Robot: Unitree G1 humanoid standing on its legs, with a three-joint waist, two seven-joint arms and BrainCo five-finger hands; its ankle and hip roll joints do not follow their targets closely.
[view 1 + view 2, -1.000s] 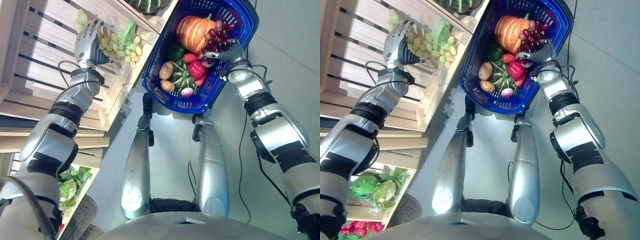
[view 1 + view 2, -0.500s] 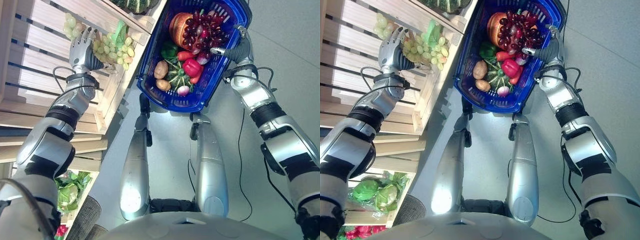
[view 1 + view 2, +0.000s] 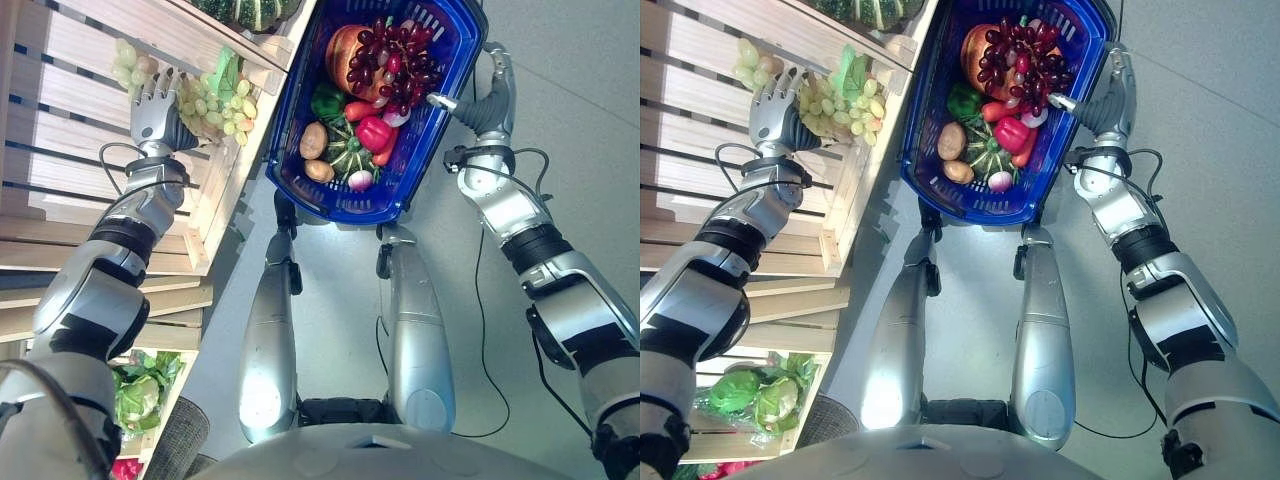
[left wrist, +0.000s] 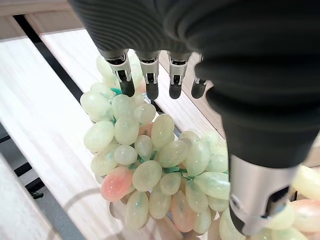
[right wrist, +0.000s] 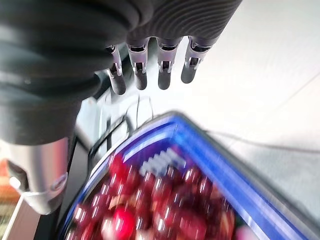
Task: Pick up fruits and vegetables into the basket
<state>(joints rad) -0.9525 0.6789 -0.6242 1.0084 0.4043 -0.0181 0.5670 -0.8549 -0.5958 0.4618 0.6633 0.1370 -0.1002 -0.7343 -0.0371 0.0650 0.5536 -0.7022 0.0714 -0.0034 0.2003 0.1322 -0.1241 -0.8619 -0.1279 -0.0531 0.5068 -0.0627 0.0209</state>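
Wooden shelving on one side, grey floor on the other.

The slatted wooden shelf (image 3: 70,120) runs up the left, pale planks with dark gaps between them, stepping down in tiers. Low on it sit bagged leafy greens (image 3: 755,392), with something red tucked just beneath at the very edge. To the right, smooth grey floor (image 3: 580,130) stretches away, well apart from the shelving.

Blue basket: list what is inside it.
In the blue basket: red grapes atop an orange pumpkin, green pepper, red pepper, potatoes, striped squash. Anything beneath is covered.
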